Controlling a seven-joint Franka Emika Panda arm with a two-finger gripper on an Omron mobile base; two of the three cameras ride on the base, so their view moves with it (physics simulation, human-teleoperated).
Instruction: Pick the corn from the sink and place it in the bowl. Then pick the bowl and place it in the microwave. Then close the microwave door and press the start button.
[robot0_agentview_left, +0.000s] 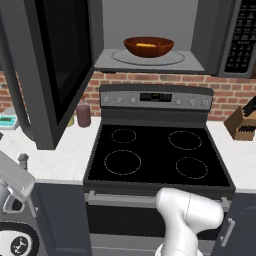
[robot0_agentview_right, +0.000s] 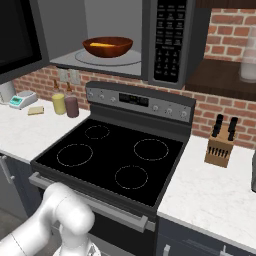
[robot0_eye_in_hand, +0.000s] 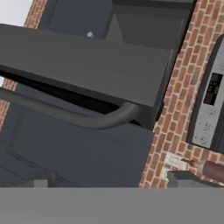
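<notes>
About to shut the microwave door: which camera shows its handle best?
Hand view: the handle curves across the frame close up, under the microwave door. Left base view shows the open door with the handle along its edge; right base view catches just a door corner.

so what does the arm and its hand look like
The arm is glossy white, built of rounded, bulbous segments with thin seam lines; the right base view shows the same smooth white shell. The hand has two small, dark grey, blocky finger tips. No cables show, but a white joint has a black marking.
</notes>
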